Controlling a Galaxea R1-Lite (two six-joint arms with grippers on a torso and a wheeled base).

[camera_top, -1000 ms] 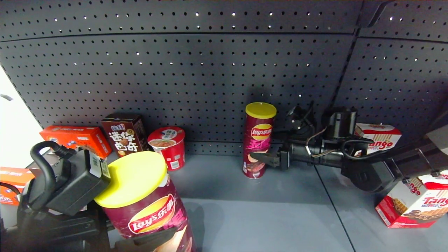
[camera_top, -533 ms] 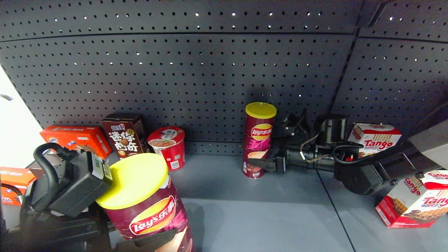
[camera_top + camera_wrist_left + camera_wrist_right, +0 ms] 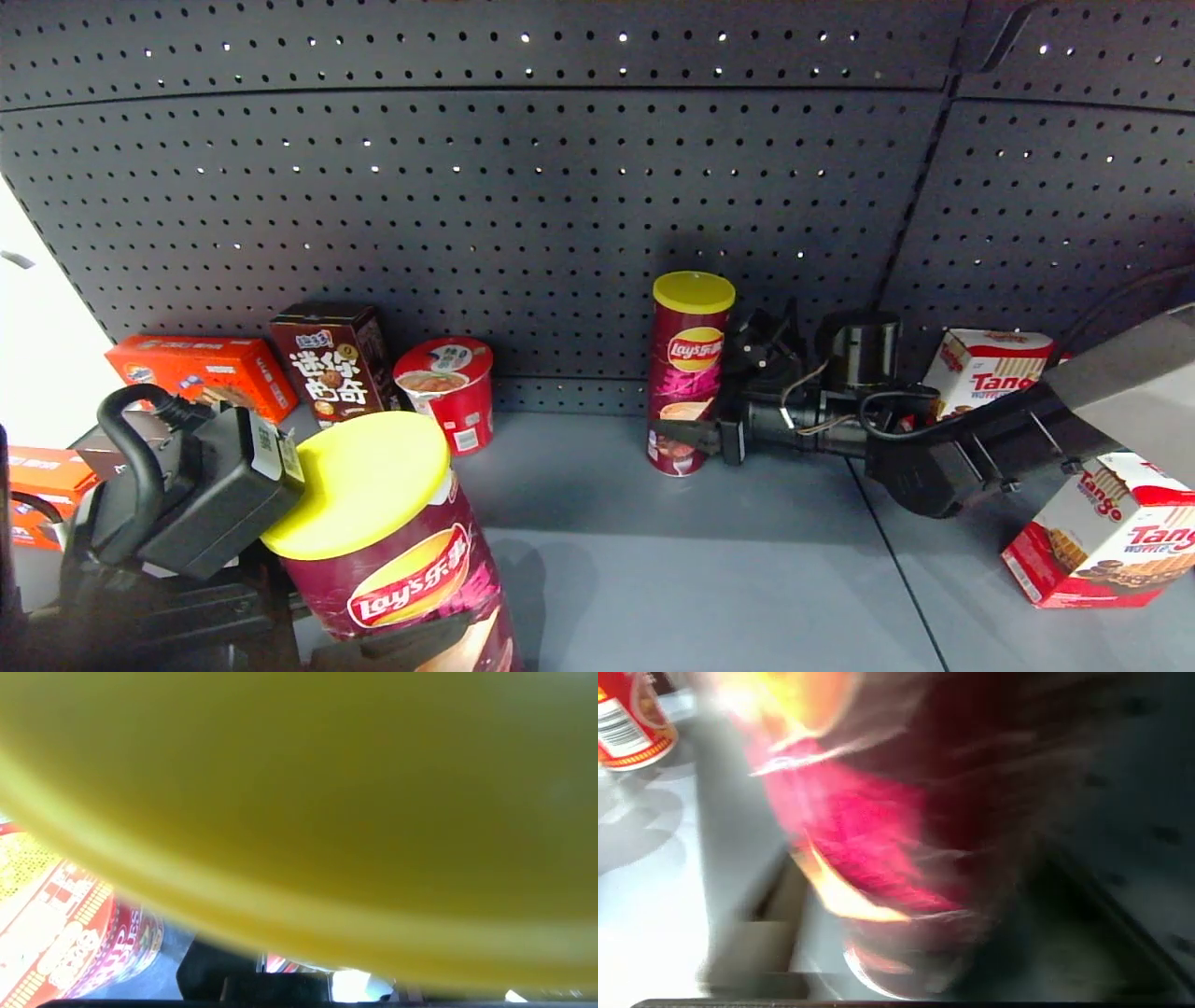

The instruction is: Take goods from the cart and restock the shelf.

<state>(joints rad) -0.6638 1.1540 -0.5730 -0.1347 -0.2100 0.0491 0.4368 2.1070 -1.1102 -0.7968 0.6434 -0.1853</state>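
Restocking a store shelf [image 3: 747, 579], the robot works with a tube of chips at each arm. Far left of the standing chips can [image 3: 689, 373], orange boxes [image 3: 201, 369] lie flat. A dark brown box [image 3: 331, 359] and a red noodle cup [image 3: 448, 378] stand upright between them and that can, against the pegboard [image 3: 467, 233], labels facing out as goods on display should.

Well left of the standing chips can and much nearer the camera, the left pincer [image 3: 401, 644] is clamped on a second chips can [image 3: 392, 541]. It is held upright, yellow lid on top, apparently awaiting its own place.

The standing chips can is upright near the pegboard. The right pincer [image 3: 686, 434], reaching in from that can's right, is closing around its lower body, one finger across the front. The low grip probably guards the tall tube against tipping. Its base rests on the shelf.

Right of the standing chips can, a wafer box [image 3: 990, 373] sits behind the arm. Farther right and nearer the camera, another wafer box [image 3: 1111, 532] lies tilted.
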